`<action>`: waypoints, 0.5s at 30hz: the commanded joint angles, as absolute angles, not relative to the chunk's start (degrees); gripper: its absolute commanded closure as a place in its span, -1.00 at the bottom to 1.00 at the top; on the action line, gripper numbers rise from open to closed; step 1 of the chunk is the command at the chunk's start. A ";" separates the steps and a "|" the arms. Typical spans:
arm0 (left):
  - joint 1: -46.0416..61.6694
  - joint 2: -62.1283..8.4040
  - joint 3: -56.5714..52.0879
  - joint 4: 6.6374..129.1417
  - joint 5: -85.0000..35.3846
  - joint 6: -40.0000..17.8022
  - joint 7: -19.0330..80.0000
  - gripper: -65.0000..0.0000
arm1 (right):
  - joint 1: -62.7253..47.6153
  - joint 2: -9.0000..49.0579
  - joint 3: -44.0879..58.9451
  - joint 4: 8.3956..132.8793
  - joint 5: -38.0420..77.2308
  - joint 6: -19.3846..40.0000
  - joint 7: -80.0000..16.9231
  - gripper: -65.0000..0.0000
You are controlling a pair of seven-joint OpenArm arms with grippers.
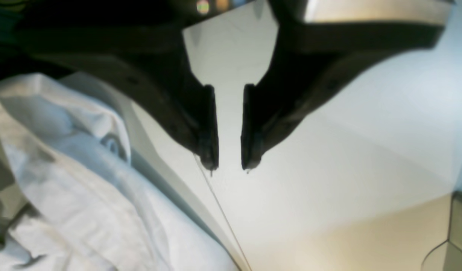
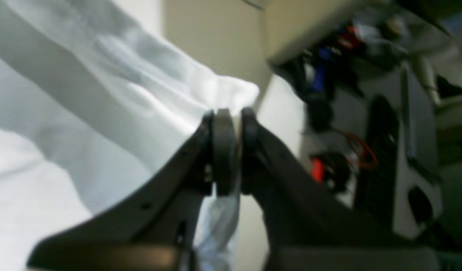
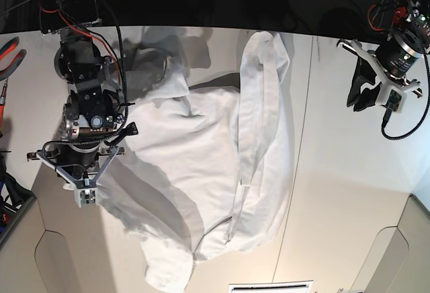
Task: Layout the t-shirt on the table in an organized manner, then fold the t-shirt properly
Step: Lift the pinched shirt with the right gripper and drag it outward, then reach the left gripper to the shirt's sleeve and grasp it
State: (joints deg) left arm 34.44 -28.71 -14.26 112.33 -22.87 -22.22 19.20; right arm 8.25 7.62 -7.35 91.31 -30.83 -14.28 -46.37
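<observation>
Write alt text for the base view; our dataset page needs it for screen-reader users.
A crumpled white t-shirt lies mid-table, seen from above. The right gripper has pinched its edge and holds that part lifted, while the left gripper hangs open and apart over bare tabletop. Cables and tools line the dark far edge.

Rumpled white t-shirt (image 3: 215, 165) on table (image 3: 342, 172)

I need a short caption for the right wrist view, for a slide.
Right gripper shut on a fold of the white t-shirt, lifting it.
</observation>
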 commanded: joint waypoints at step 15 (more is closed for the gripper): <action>32.36 -29.56 -14.70 113.08 -25.98 -22.17 18.72 0.55 | 2.72 11.46 15.09 93.38 -24.62 -13.61 -40.49 0.34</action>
State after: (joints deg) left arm 32.49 -28.73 -14.26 112.33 -25.28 -22.17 19.75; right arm 1.76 10.52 14.76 92.36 -23.77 -13.37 -41.80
